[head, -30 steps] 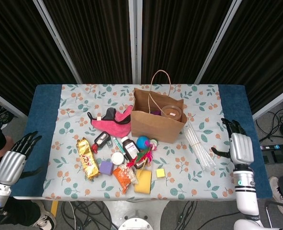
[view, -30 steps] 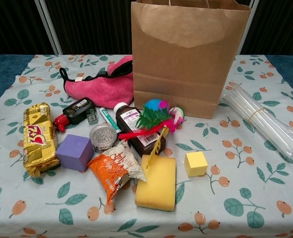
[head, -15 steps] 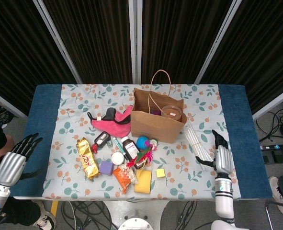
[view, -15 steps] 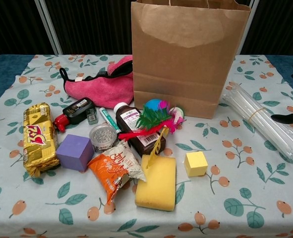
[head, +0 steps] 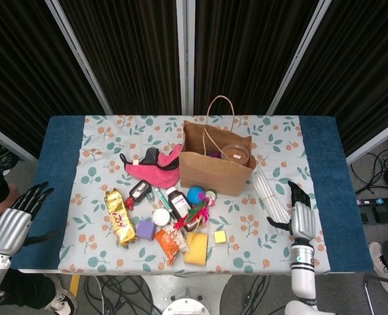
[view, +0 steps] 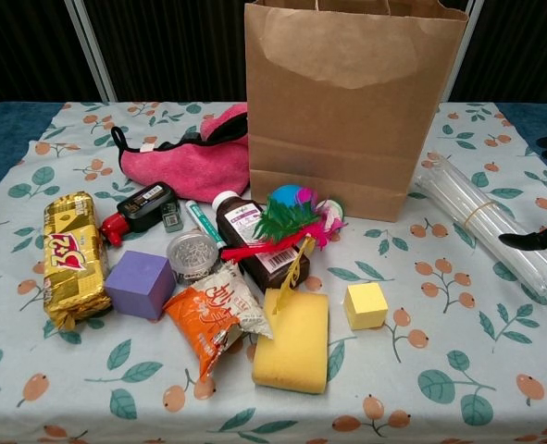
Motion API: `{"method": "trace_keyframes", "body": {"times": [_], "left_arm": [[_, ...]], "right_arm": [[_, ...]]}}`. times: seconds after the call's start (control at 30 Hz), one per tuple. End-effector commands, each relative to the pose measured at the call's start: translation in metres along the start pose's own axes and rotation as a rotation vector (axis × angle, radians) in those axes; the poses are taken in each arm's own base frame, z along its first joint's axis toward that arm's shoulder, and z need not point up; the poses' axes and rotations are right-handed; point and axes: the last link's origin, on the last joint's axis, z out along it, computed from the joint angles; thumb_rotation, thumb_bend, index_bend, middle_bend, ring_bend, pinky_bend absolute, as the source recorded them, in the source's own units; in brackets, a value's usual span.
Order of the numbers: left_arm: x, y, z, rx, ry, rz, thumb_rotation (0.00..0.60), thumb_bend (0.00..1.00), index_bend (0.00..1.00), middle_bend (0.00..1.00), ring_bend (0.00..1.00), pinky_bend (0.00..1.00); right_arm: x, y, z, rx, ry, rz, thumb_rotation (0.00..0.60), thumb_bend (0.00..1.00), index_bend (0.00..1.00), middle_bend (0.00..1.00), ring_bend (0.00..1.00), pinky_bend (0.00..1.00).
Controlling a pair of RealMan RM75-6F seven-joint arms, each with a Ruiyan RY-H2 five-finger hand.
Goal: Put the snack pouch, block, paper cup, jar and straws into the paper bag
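A rectangular table [head: 325, 197] is covered by a blue cloth overlaid with a pale floral-printed sheet [head: 108, 134]. Dark ribbed wall panels [head: 134, 46] divided by slanted silver bars [head: 79, 56] are seen behind; black cables [head: 387, 174] are strewn on grey floor

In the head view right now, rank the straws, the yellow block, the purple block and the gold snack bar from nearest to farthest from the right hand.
Measured from the right hand:
1. Straws: beside the hand, right of the paper bag.
2. Yellow block: near the table's front, middle.
3. Purple block: left of centre.
4. Gold snack bar: farthest left of the four.
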Motion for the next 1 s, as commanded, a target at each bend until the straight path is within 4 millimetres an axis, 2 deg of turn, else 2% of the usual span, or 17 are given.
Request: {"method": "trace_keyframes", "body": {"times": [0.03, 0.27, 0.53, 0.67, 0.8, 1.0], "left_arm": [[0.0, 0.0, 0.0, 0.001, 0.004, -0.004, 0.6, 0.03, 0.12, 0.14, 0.08, 0.21], [-0.003, 0.004, 0.003, -0.01, 0.002, -0.004, 0.6, 0.03, 0.12, 0.14, 0.08, 0.21], [-0.006, 0.004, -0.002, -0.002, 0.001, -0.001, 0.6, 0.03, 0.12, 0.13, 0.08, 0.21], [-0.005, 0.004, -0.004, 0.0, 0.004, 0.0, 0.6, 0.03, 0.12, 0.14, 0.08, 0.21], [-0.005, 0.006, -0.006, -0.002, 0.009, 0.002, 0.6, 0.03, 0.12, 0.13, 0.08, 0.21], [-0.003, 0.006, -0.008, 0.0, 0.01, 0.006, 0.6, 0.03, 0.12, 0.14, 0.08, 0.21]], "right_arm": [[0.006, 0.005, -0.005, 0.05, -0.005, -0.171, 0.6, 0.0, 0.0, 0.03, 0.0, 0.0], [0.022, 0.008, -0.011, 0.078, -0.038, -0.348, 0.6, 0.0, 0.0, 0.03, 0.0, 0.0], [0.01, 0.009, -0.001, 0.106, -0.067, -0.423, 0.6, 0.0, 0.0, 0.01, 0.0, 0.0], [0.011, 0.011, 0.007, 0.116, -0.051, -0.477, 0.6, 0.0, 0.0, 0.01, 0.0, 0.0], [0.025, 0.016, 0.016, 0.114, -0.011, -0.536, 0.6, 0.0, 0.0, 0.0, 0.0, 0.0], [0.064, 0.028, 0.03, 0.105, 0.066, -0.606, 0.6, 0.0, 0.0, 0.0, 0.0, 0.0]]}}
